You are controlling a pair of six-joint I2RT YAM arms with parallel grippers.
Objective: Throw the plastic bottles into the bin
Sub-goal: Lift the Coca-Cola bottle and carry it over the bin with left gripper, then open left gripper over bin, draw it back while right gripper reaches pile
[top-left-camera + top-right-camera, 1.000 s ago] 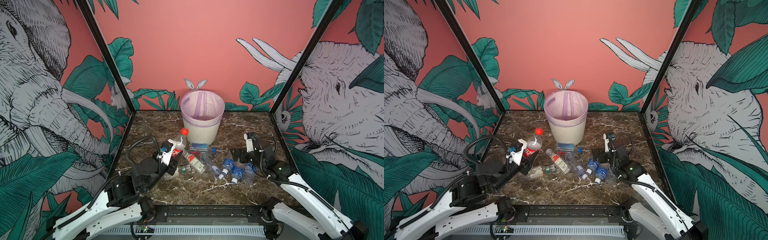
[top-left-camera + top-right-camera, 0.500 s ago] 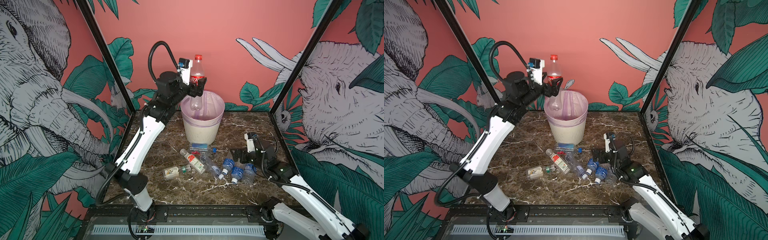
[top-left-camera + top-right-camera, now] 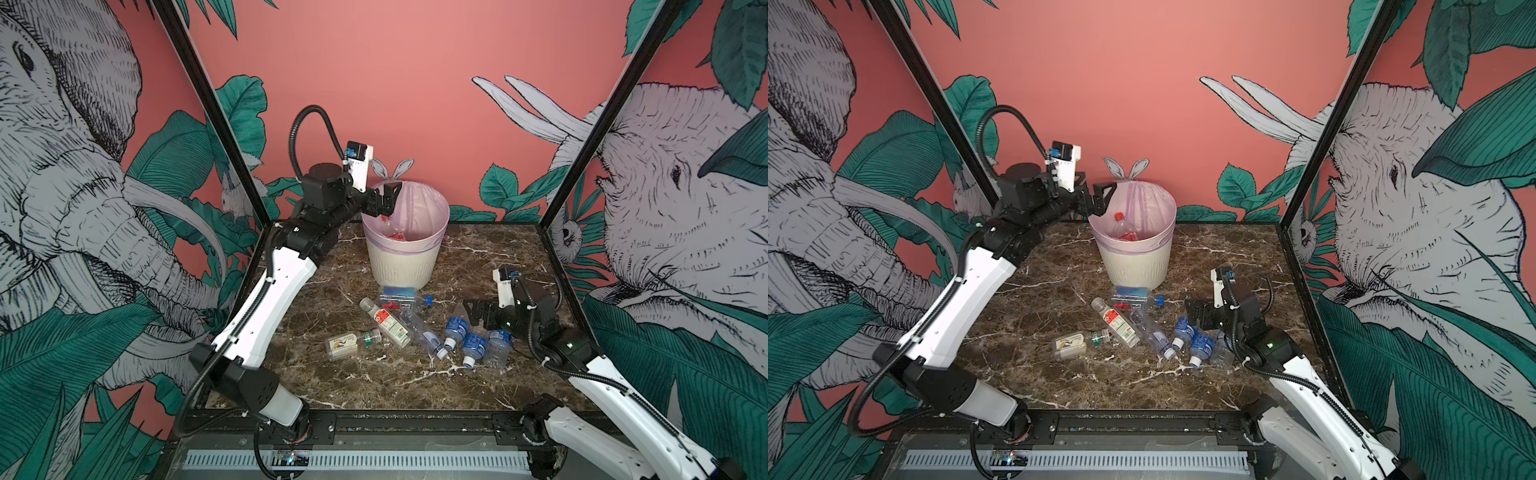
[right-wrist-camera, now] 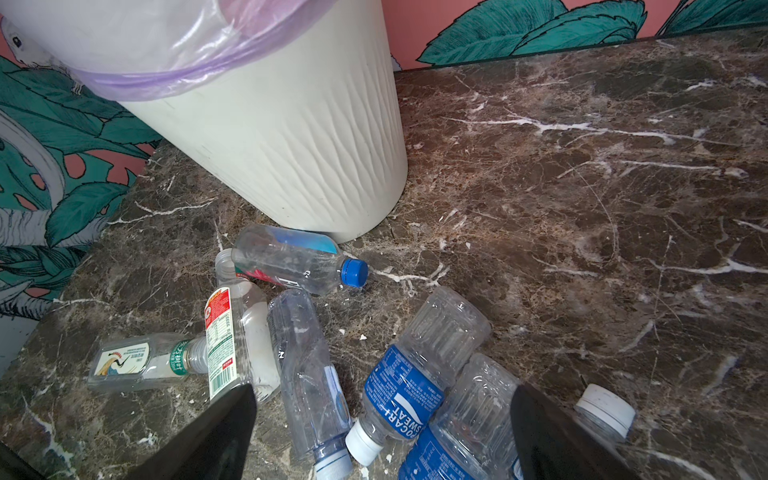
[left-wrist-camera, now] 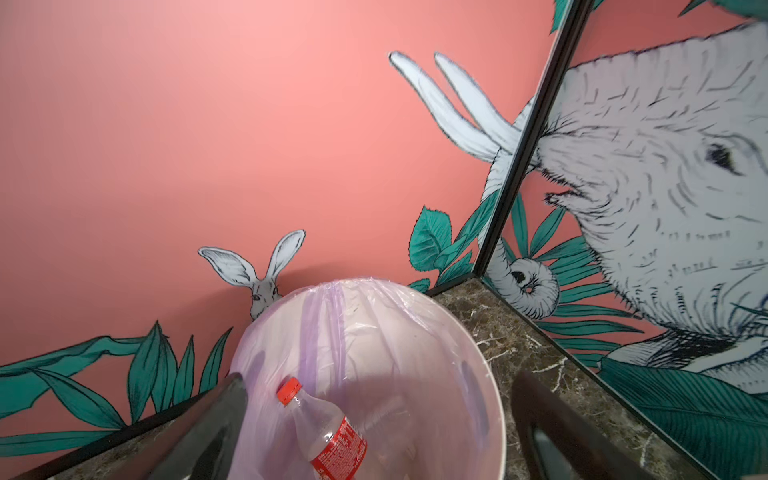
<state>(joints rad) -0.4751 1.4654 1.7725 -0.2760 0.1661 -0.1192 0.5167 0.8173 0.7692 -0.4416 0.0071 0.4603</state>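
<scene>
The bin (image 3: 405,266) (image 3: 1138,266) stands at the back of the marble floor. My left gripper (image 3: 388,199) (image 3: 1096,199) (image 5: 380,415) hangs open over its left rim with nothing between its fingers. A red-capped, red-labelled plastic bottle (image 5: 332,440) (image 3: 1121,226) lies inside on the lilac bag. Several plastic bottles lie in front of the bin, among them a blue-capped one (image 3: 397,295) (image 4: 291,257) and blue-labelled ones (image 3: 473,347) (image 4: 415,374). My right gripper (image 3: 473,316) (image 3: 1196,313) (image 4: 382,432) stands open well above the blue-labelled bottles, holding nothing.
A small flat bottle with a yellow label (image 3: 345,345) lies apart to the left of the heap. Painted walls close in the floor on three sides, and a black rail (image 3: 395,424) runs along its front edge.
My left arm has lifted the red-capped bottle from the floor to above the bin and let go; the bottle now lies in the bin. The right arm has not moved.
</scene>
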